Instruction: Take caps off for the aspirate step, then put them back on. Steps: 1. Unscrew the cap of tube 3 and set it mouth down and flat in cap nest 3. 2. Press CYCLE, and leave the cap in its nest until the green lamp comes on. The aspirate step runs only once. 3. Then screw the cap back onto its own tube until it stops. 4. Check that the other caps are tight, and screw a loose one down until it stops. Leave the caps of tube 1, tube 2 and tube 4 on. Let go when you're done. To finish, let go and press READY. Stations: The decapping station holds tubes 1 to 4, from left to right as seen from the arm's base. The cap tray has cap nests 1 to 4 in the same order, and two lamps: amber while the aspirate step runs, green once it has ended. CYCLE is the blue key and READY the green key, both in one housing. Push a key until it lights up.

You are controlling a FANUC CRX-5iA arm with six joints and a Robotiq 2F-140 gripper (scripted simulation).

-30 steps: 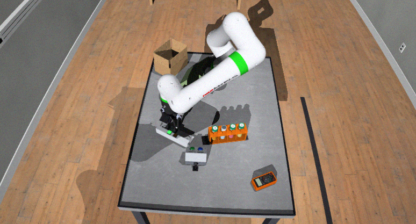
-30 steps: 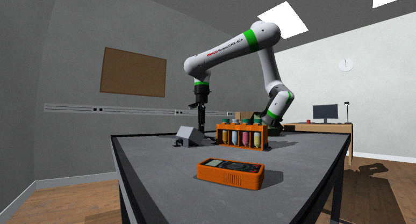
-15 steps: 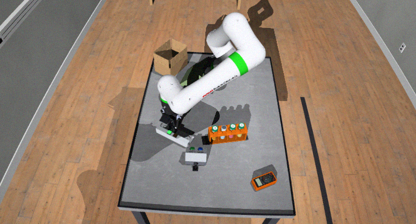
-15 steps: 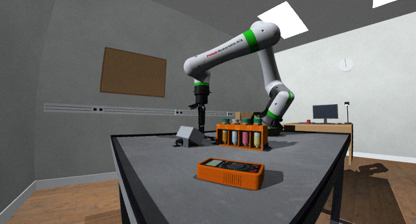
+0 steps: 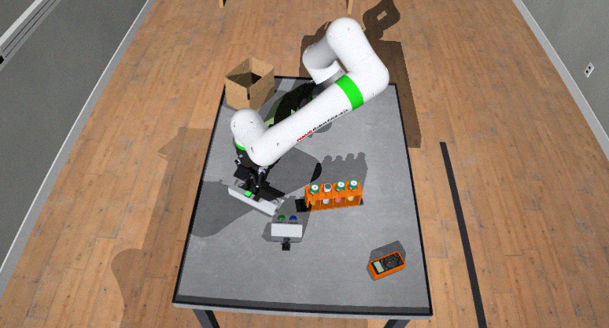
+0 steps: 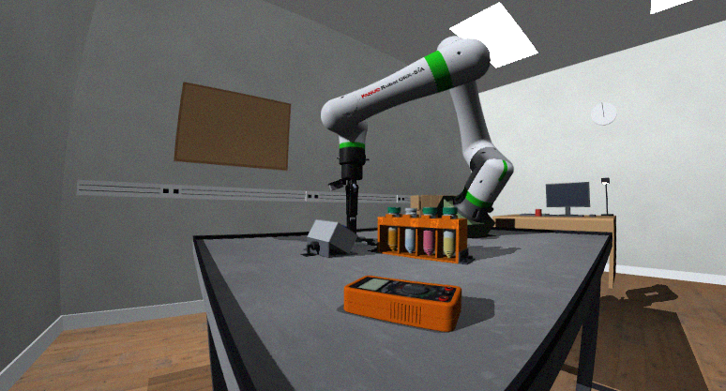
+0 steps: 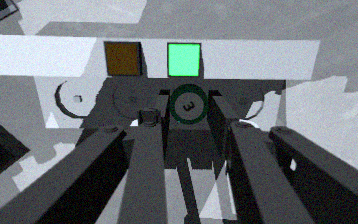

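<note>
My gripper (image 5: 255,189) (image 6: 351,230) (image 7: 188,104) points down over the cap tray (image 5: 252,203) (image 7: 260,59), with its fingertips against both sides of the cap of tube 3 (image 7: 189,107). That green-rimmed cap sits in cap nest 3 with its number up. The green lamp (image 5: 248,193) (image 7: 184,59) is lit; the amber lamp (image 5: 256,197) (image 7: 123,59) is dark. Tube 3 (image 5: 326,187) (image 6: 410,213) stands uncapped in the orange decapping station (image 5: 334,207) (image 6: 382,220). The other three tubes carry green caps. The blue CYCLE key (image 5: 293,218) and green READY key (image 5: 281,217) show beside the tray.
The key housing (image 5: 286,231) (image 6: 326,232) stands just in front of the tray, towards the top camera. The orange multimeter (image 5: 386,265) (image 6: 400,304) lies near the front right of the table in the top view. A cardboard box (image 5: 238,93) stands at the back left.
</note>
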